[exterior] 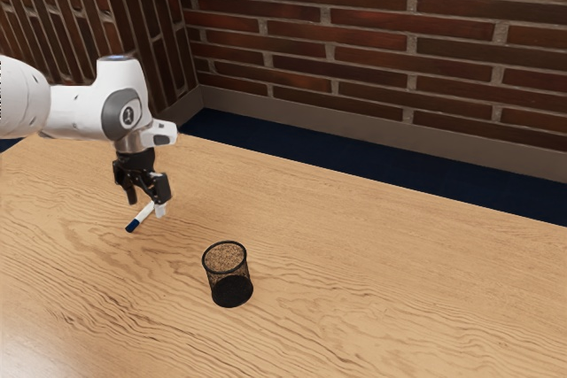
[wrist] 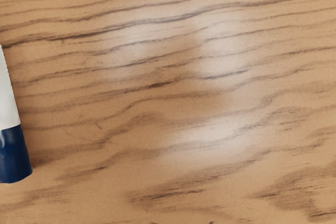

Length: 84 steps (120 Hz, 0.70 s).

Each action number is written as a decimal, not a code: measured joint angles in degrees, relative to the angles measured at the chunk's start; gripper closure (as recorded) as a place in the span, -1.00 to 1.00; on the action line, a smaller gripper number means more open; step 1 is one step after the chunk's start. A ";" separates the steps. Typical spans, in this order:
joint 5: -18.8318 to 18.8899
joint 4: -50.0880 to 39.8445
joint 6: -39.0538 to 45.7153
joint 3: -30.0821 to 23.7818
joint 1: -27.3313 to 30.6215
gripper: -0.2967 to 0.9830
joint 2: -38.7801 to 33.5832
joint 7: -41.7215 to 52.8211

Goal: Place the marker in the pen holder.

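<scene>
Exterior view: gripper [exterior: 147,207] points down, low over the table, fingers spread, nothing pinched as far as I can see. Marker [exterior: 143,215] lies on the wood close by the fingertips, blue end pointing away from the hand. Wrist view puts it off to one side of the hand, so I'd call this alignment before the grasp. Center over the white body first, turn so the fingers straddle its width, then go straight down and close near mid-length. Dropping from here risks a finger landing on it or rolling it. Pen holder [exterior: 232,290] stands upright on the table [exterior: 381,298], toward the exterior view's right, well apart; the marker will need tipping upright to go in.
</scene>
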 joint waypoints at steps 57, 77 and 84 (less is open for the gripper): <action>-5.14 1.23 8.55 0.57 4.41 -0.51 7.51 4.08; -5.34 0.33 9.06 0.69 4.69 -0.51 7.21 5.13; -5.35 -0.53 9.12 0.86 4.73 -0.51 6.90 5.42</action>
